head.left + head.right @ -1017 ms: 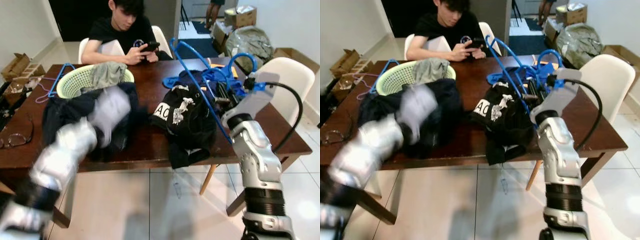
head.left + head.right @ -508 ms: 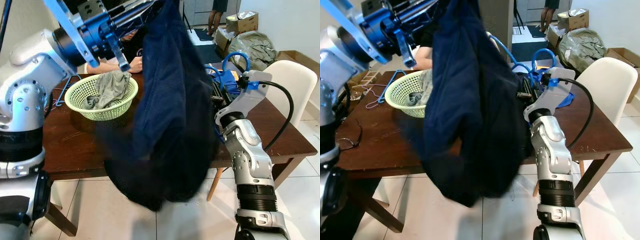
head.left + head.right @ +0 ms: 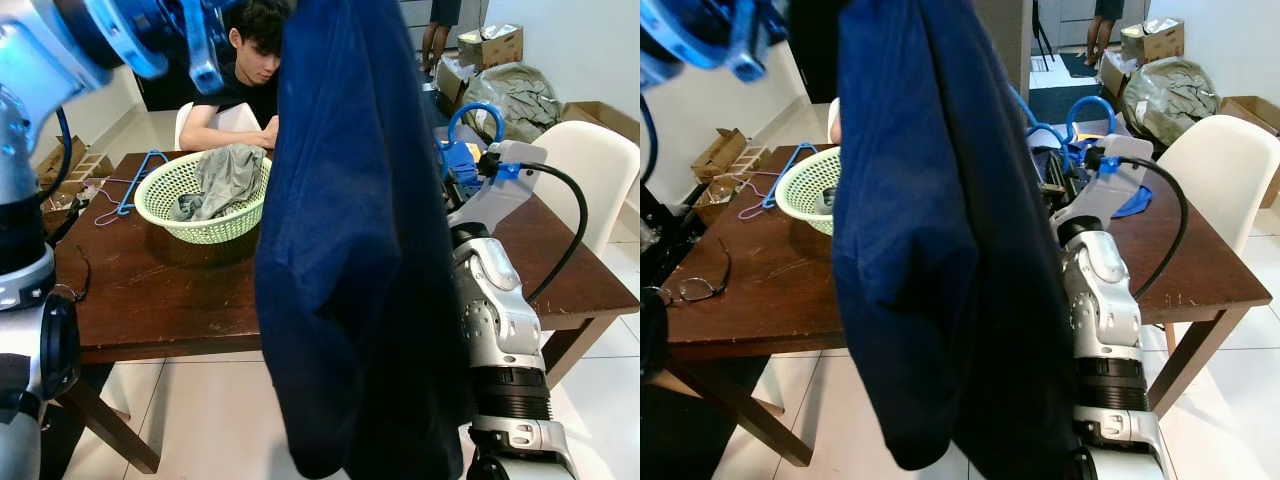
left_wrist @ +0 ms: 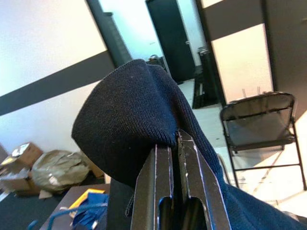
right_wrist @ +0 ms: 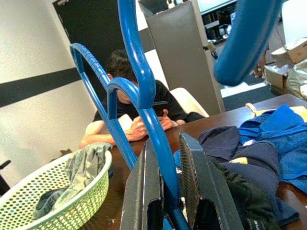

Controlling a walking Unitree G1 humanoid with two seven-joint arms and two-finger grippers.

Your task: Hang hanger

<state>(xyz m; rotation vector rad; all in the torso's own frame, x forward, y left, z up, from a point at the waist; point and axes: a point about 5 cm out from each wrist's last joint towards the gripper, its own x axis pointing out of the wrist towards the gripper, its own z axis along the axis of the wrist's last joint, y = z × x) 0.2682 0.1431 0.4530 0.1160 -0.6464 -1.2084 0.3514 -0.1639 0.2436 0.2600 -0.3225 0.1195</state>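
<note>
Dark wood worktop [image 3: 150, 300] stands on white tile, with a seated person [image 3: 240, 85] behind it. Compared with a second ago, the navy garment [image 3: 350, 250] that lay heaped on the worktop now hangs high in front of the head camera, lifted by the left arm. The left claw [image 4: 174, 158] is pressed together, pinching a fold of the garment near its top. The right claw [image 5: 165, 191] pinches a blue hanger [image 5: 139, 96] over the worktop's far right, above more dark and blue clothes [image 5: 254, 143]. A pale green basket [image 3: 165, 205] sits on the worktop holding a grey cloth [image 3: 225, 175]. Glasses [image 3: 685, 290] lie near the left edge.
</note>
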